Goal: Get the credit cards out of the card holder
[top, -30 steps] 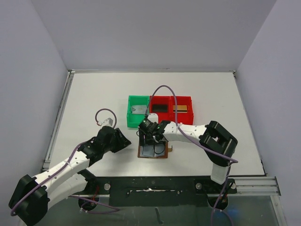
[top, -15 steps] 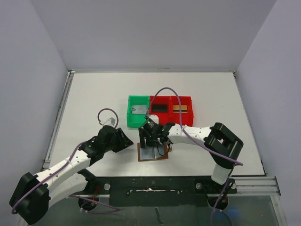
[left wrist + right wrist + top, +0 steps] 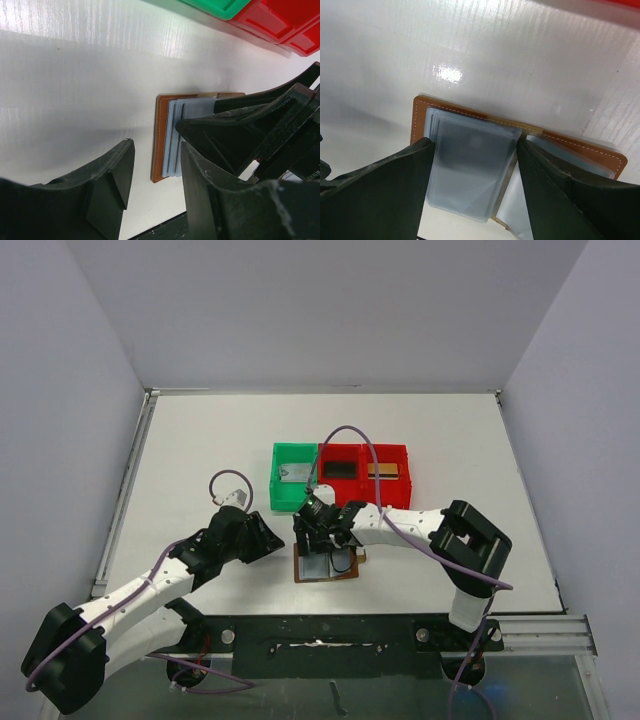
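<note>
On the white table the largest change over the last second was in the arms. The left arm had crept right, bringing the left gripper nearer the card holder. The right arm had flexed a little at its elbow while the right gripper stayed low over the holder. The holder itself had skewed slightly and settled back, still open flat at the near centre of the table. I judged this to be positioning for another pull, with no card yet coming out.

Beyond it, well apart, stood the green bin and the two joined red bins. Three of the credit cards already lay in them: a silver-grey card in the green one, a black card in the near-left red one and a gold card in the right red one. So most of the job looked done.

The right gripper's jaws stood wide apart, one on each side of the left sleeve panel, at or very close to its edges, clamping nothing. Whether a card remained inside that pale sleeve could not be told. The left gripper's jaws were also apart and empty, just left of the holder's leather edge, not touching it.
</note>
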Controlling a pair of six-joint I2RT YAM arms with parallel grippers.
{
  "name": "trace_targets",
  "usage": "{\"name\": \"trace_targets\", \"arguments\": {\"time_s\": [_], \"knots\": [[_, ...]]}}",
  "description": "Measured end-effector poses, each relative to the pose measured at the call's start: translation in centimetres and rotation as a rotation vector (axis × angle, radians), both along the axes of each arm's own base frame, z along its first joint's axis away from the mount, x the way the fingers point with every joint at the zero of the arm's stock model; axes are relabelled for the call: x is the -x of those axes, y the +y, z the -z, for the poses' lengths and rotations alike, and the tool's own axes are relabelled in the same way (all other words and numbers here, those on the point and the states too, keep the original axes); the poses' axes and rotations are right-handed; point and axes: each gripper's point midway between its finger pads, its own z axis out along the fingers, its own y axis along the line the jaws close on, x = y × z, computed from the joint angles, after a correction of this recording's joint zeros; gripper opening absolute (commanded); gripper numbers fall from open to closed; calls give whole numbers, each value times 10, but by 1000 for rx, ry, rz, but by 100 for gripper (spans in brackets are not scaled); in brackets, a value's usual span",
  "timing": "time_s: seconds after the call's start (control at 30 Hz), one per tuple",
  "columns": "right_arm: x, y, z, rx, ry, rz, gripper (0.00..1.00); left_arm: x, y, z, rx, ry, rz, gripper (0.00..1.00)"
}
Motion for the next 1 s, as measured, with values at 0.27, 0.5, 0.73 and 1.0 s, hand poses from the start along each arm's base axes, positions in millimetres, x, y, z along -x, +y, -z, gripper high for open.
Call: {"name": "trace_targets", "arguments": {"time_s": [0.27,0.5,0.73,1.0], "knots": [[-1,-2,2,17,-9,9,56,0,0,-1,1,-3,0,42],[-1,-5,-1,-100,-1,28,57,0,-2,-4,12,-14,13,42],[-1,-8,-4,-278,43,68,57,0,-14,-10,52,-32,59,42],[-2,-8,-7,-390,70,95,57,12,-43,-17,101,-61,185,45]]}}
